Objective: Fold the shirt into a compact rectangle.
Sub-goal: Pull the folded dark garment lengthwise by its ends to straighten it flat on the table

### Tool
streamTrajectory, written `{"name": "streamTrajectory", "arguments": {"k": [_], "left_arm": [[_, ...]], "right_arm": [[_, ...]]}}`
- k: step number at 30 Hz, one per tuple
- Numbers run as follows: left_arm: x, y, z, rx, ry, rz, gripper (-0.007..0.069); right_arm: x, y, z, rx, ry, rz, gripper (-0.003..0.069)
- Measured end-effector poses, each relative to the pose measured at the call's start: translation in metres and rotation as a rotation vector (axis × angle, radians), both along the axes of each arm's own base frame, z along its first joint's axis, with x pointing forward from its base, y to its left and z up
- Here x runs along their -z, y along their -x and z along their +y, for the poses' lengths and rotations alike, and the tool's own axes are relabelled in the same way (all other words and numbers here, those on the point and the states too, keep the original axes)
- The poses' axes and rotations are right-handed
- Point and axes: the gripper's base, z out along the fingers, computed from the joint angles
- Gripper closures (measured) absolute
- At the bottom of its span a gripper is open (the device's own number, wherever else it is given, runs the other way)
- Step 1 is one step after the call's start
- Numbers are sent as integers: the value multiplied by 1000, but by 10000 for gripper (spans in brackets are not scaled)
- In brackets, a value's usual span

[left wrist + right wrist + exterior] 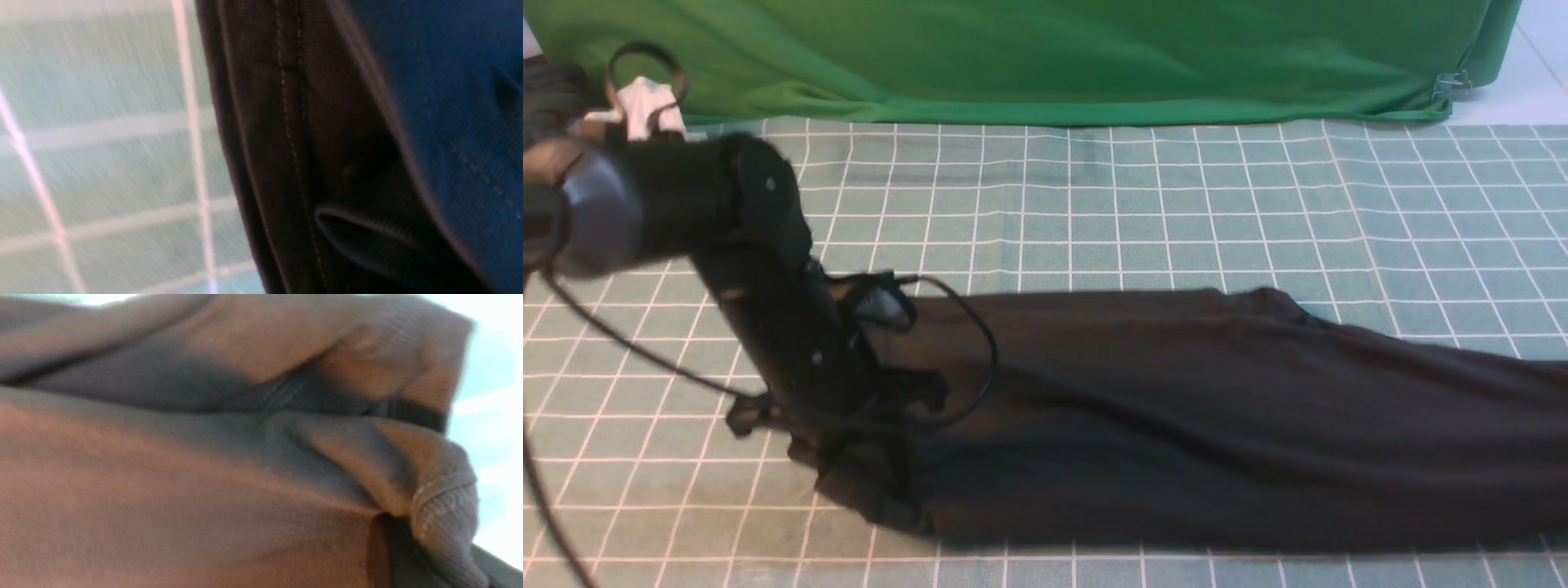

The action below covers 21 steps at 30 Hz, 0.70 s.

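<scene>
Front view shows a green gridded mat (1258,204) covering the table, with a green backdrop cloth (1045,57) hanging along its far edge. The shirt (1217,408) lies on the near half of the mat as one long dark band. It runs from left of centre out past the right edge of the picture, and its left end is bunched and wrinkled. The left arm (768,310) slants down from the upper left onto that bunched end. The left gripper (854,465) is dark against dark cloth, so it cannot be told whether its jaws are apart or have hold of the fabric. A black cable (980,343) loops from the arm over the shirt.

Left wrist view, blurred, shows a stitched hem (286,143) lying against the mat. Right wrist view is filled with brownish-black fabric and a ribbed cuff (445,506); no right gripper shows in any picture.

At the far left corner sits a small dark garment with a white cloth (645,106). A metal clip (1452,82) hangs on the backdrop's right end.
</scene>
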Motion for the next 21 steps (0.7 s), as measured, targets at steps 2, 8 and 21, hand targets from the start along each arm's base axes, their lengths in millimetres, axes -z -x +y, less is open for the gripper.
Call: {"name": "streamTrajectory", "arguments": {"k": [2,8,21], "left_arm": [[3,8,-7,10,7,2,493],[5,13,-26,62,7,-38,493],[-53,-19,-36,156,9,-144,183]], "right_arm": [[-6,8,2,13,27,-46,624],[-5,20,2,9,64,-68,625],[-12,37,-49,186,122,-108,626]]}}
